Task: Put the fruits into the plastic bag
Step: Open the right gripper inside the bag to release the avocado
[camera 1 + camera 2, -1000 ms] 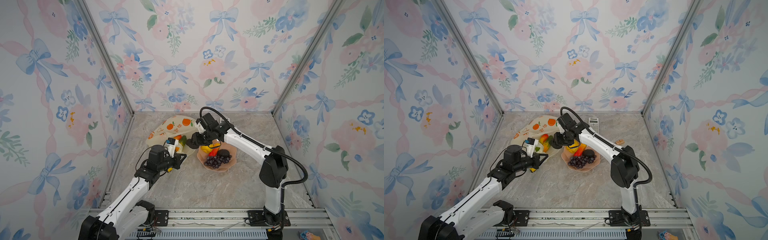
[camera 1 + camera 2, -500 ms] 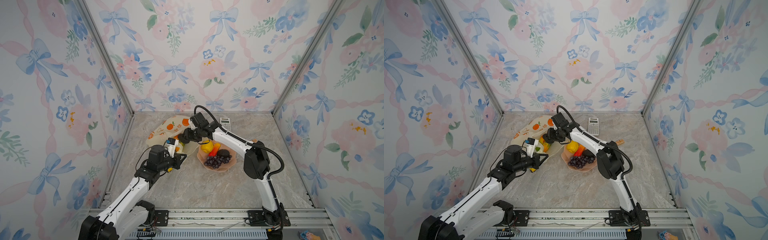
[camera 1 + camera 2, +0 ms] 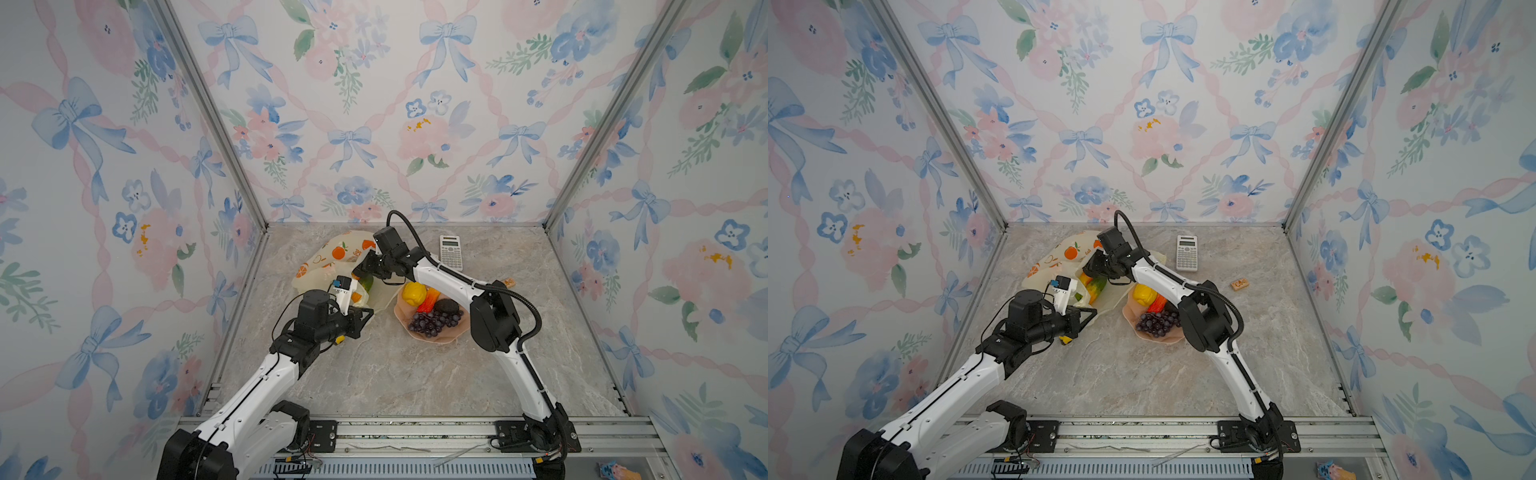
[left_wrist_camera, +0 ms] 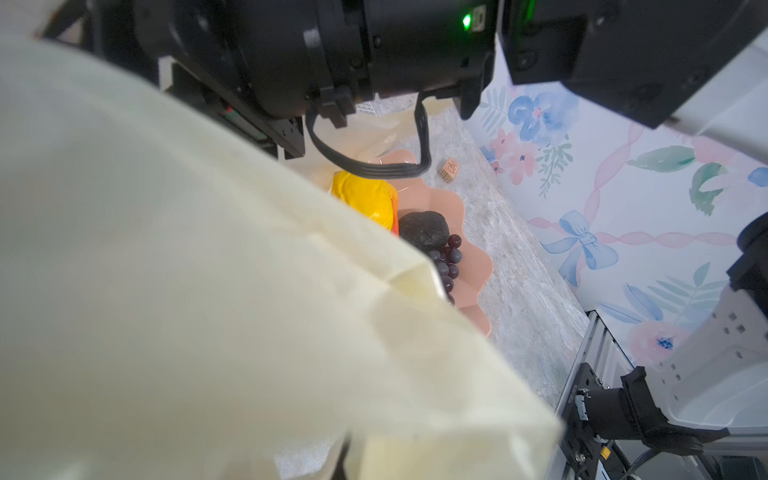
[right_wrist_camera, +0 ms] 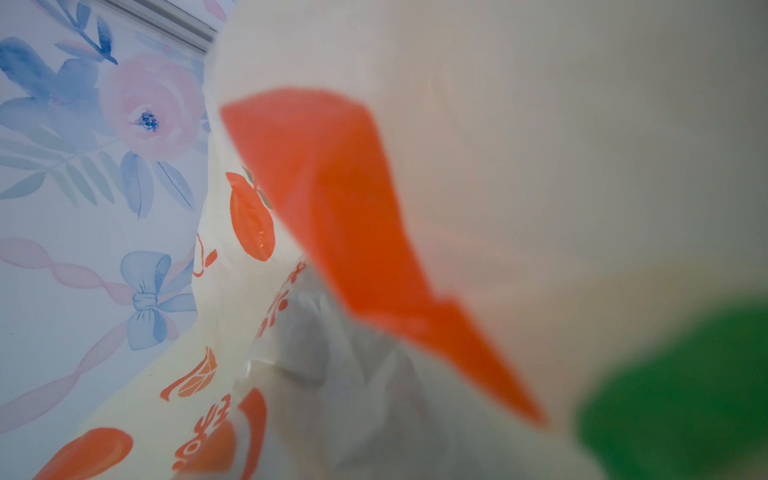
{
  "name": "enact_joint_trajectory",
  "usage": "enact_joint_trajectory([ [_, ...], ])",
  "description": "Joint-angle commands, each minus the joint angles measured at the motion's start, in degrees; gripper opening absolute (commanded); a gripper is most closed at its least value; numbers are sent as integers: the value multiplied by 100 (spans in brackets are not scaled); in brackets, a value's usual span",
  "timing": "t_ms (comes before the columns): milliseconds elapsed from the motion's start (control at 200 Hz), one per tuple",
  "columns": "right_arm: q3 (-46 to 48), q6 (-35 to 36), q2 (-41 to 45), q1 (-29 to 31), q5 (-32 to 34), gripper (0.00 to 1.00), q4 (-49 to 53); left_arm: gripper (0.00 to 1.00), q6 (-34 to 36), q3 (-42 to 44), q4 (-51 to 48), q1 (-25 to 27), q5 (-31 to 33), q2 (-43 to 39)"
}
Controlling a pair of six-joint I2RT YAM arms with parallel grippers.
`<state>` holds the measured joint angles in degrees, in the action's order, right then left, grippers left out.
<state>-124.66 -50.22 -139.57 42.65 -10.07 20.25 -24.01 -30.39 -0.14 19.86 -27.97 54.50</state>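
Note:
The pale-yellow plastic bag [image 3: 332, 257] with orange prints lies at the back left. My left gripper [image 3: 368, 313] is shut on its near edge, and bag film [image 4: 208, 291] covers that wrist view. My right gripper [image 3: 361, 270] is at the bag's mouth, its fingers hidden by film [image 5: 332, 374]. An orange-green fruit [image 3: 1095, 286] lies inside the mouth just below it. A green blur [image 5: 685, 395] shows in the right wrist view. On the pink plate [image 3: 451, 337] sit a yellow fruit [image 3: 413, 292], a red-yellow one [image 3: 428, 302], a dark avocado [image 4: 424, 230] and purple grapes [image 3: 432, 323].
A calculator [image 3: 451, 252] lies at the back, right of the bag. A small wooden block [image 3: 509, 283] sits right of the plate. A small yellow thing [image 3: 1065, 340] is part of my left gripper. Flowered walls close in three sides.
My right gripper has moved left from above the plate to the bag's mouth. The left arm has stayed put, still gripping the bag's edge.

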Motion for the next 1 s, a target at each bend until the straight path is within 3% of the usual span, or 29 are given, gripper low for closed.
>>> enact_joint_trajectory([
  [0, -335, -245, -278, -74, 270, 45, -306, 0, 89, -112, 23, 11, -78, 28],
  [370, -823, -477, -929, -158, 501, 50, -606, 0, 89, -129, 28, -7, -113, 153],
  [850, -893, 1, -692, -88, 659, 83, -327, 0, 72, -134, 63, -44, -174, 182],
  [995, -877, 71, -565, -62, 670, 84, -243, 0, 72, -118, 59, -46, -157, 124],
])
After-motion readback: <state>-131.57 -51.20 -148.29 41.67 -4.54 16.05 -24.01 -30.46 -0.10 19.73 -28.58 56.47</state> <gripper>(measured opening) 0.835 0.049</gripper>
